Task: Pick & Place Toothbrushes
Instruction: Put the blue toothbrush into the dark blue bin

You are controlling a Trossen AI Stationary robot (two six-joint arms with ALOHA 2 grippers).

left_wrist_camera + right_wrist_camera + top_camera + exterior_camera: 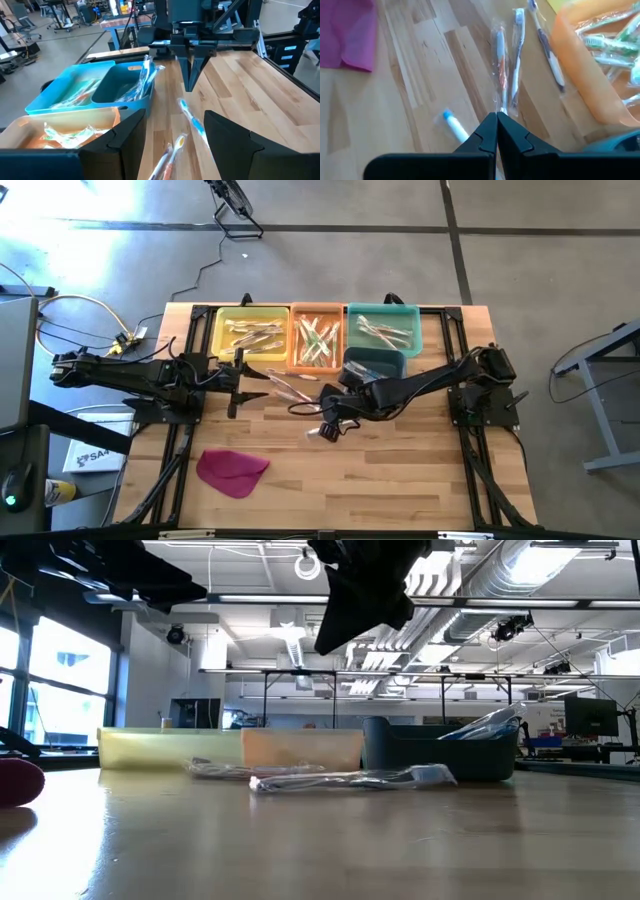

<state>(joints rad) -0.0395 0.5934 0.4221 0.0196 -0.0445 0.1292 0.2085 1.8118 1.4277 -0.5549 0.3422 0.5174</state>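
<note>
Loose toothbrushes (pixel 502 70) just beyond right tool (pixel 496 131)

Grey concrete floor (pixel 350 250) around the table (pixel 400 480), crossed by dark seam lines and a black cable (pixel 205 270). Beyond the far edge, a large open workshop: white ceiling hung with ducts (pixel 480 585) and pipes, bright strip lighting (pixel 545 560) overhead. Tall windows (pixel 60 690) at one side, daylight coming through. Further back, metal-framed benches (pixel 300 690) and a dark monitor (pixel 590 718). Office chairs (pixel 22 25) on the open floor.
</note>
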